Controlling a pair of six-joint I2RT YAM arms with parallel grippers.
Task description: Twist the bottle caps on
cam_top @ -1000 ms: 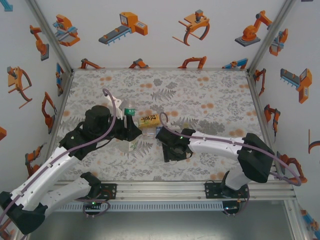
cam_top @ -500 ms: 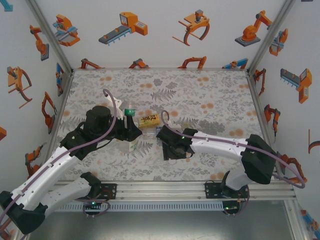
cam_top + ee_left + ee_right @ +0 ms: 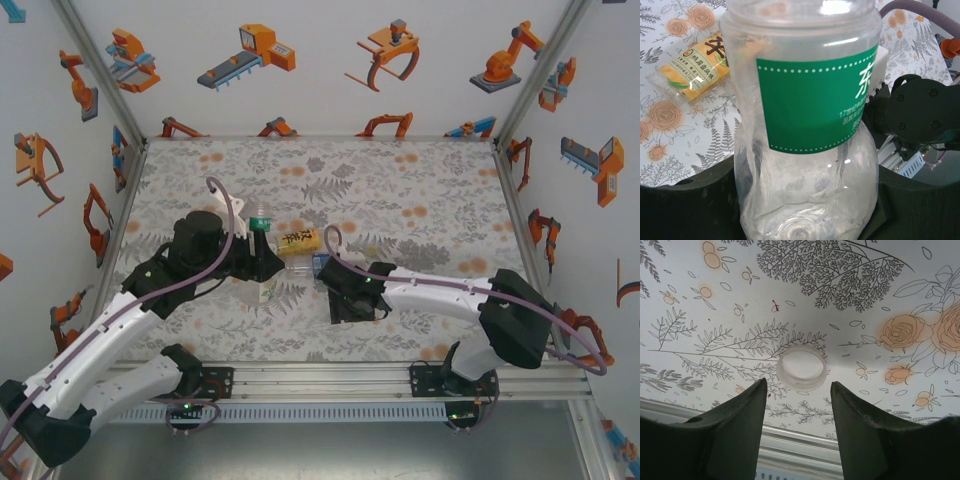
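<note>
My left gripper (image 3: 265,262) is shut on a clear bottle with a green label (image 3: 815,95). The bottle's body sits between the black fingers (image 3: 685,210), with its base toward the wrist camera. A yellow snack packet (image 3: 298,240) lies on the mat just beyond it, also seen as the yellow snack packet (image 3: 695,67) in the left wrist view. A white bottle cap (image 3: 801,368) lies open side up on the mat, just past the tips of my right gripper (image 3: 797,385). That gripper is open and touches nothing. In the top view the right gripper (image 3: 347,300) hangs low over the mat's middle.
A small clear bottle with some blue (image 3: 321,263) lies between the two grippers. The floral mat (image 3: 420,190) ends at a metal rail (image 3: 320,375) along the near edge. Printed walls close in the left, right and back sides.
The right arm has shifted slightly to the right. The left arm and its bottle have not moved.
</note>
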